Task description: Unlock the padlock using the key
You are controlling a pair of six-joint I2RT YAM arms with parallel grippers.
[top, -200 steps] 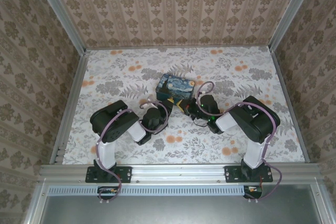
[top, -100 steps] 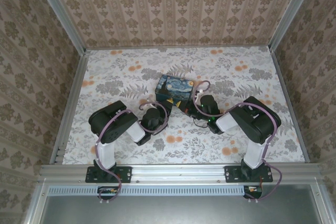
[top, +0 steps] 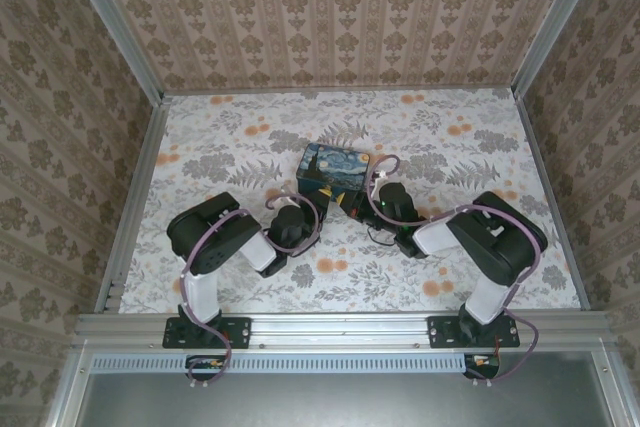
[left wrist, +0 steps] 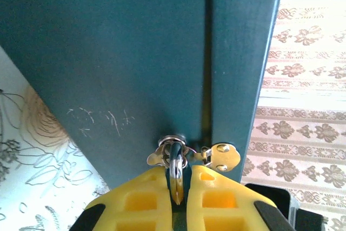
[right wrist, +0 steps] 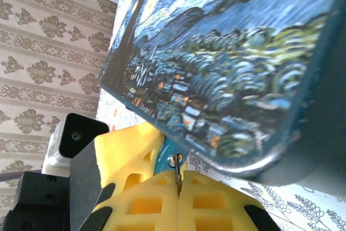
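Floral-printed cloth in grey and orange covers the bench (top: pixel 220 137), the largest thing here. Two dark arms reach in from the near edge, and their yellow tips meet at the near side of one rectangular tin (top: pixel 335 169) painted with a blue-and-yellow night sky, which stands mid-bench.

The left fingers (left wrist: pixel 188 177) are closed on the one padlock (left wrist: pixel 176 179). It is tiny, its teal body showing between the fingers, and its silver shackle loops up through a silvery staple (left wrist: pixel 172 143) on the tin's plain teal wall. A small brass hasp tab (left wrist: pixel 224 155) sits just beside the staple.

The right fingers (right wrist: pixel 183 187) are pinched shut on the one key (right wrist: pixel 177 172), a thin dark metal strip standing upright just below the tin's lower edge. I cannot tell whether its top end touches the padlock.
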